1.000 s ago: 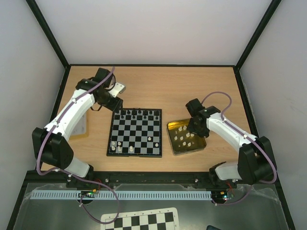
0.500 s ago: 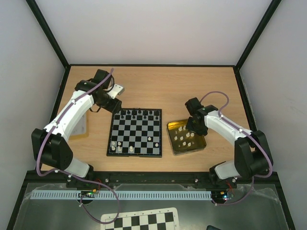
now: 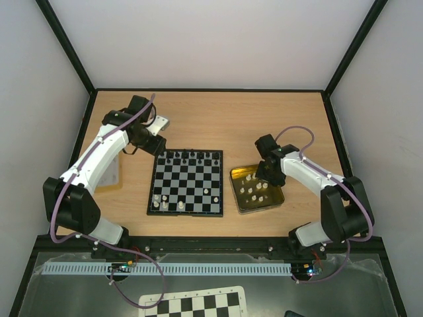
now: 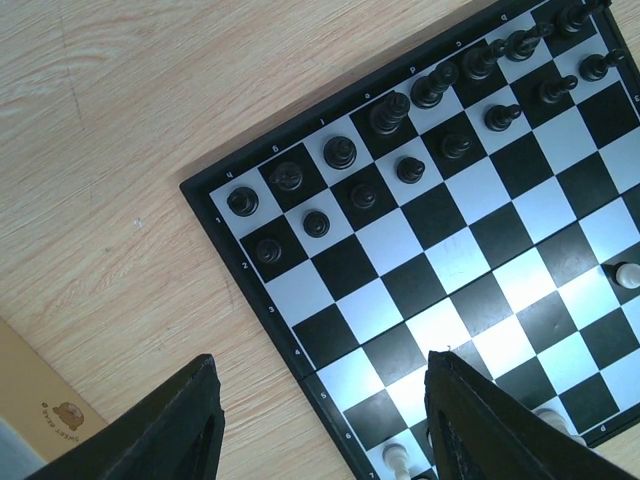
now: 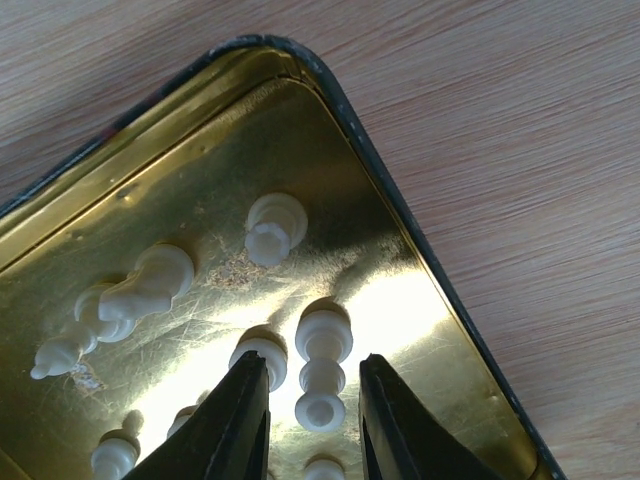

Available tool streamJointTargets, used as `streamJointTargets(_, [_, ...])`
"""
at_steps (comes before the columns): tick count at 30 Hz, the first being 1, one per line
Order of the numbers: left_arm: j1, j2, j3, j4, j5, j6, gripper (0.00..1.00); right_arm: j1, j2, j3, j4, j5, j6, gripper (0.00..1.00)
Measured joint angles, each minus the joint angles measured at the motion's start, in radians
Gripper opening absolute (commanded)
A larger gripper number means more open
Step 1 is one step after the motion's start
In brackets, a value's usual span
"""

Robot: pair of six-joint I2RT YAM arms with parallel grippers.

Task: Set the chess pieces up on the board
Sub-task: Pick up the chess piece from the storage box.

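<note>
Already the black pieces [image 3: 192,156] [image 4: 388,112] fill the board's [image 3: 188,179] [image 4: 400,290] two far rows, one to a square. Only a few cream pieces [image 3: 182,206] [image 4: 625,272] stand on it, most of them in its near rows towards the left corner. The board lies flat in the middle of the wooden table [image 3: 218,119], between the two arms. More cream figures [image 3: 254,188] [image 5: 150,285] sit in the square gold tin [image 3: 274,196] [image 5: 150,130] just right of the board, all of them standing upright.

The right gripper [image 3: 264,173] [image 5: 310,400] hangs low inside the tin at its far side. Its fingers [image 5: 240,420] are apart with a cream piece [image 5: 322,340] between them, and a gap shows on either side of the piece.

The left gripper [image 3: 153,142] [image 4: 320,440] hovers by the board's far left corner. Its fingers [image 4: 180,430] are spread wide with nothing between them, and in the wrist view one is over the bare wood and the other over the squares.

At the near edge of the overhead view lies a larger printed checkered sheet [image 3: 192,304], well apart from the board.
</note>
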Motion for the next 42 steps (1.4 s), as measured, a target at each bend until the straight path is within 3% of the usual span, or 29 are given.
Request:
streamJointTargets(29, [0.012,0.000,-0.008,0.000,-0.034,0.003,0.56,-0.006,0.026,-0.050,0.043,-0.008,-0.019,0.16])
streamJointTargets(36, [0.017,-0.002,-0.019,0.000,-0.034,0.006,0.56,-0.007,0.039,-0.053,0.046,-0.008,-0.023,0.05])
streamJointTargets(42, [0.017,-0.014,-0.027,0.000,-0.034,0.007,0.57,-0.007,0.039,-0.053,0.045,-0.006,-0.028,0.02])
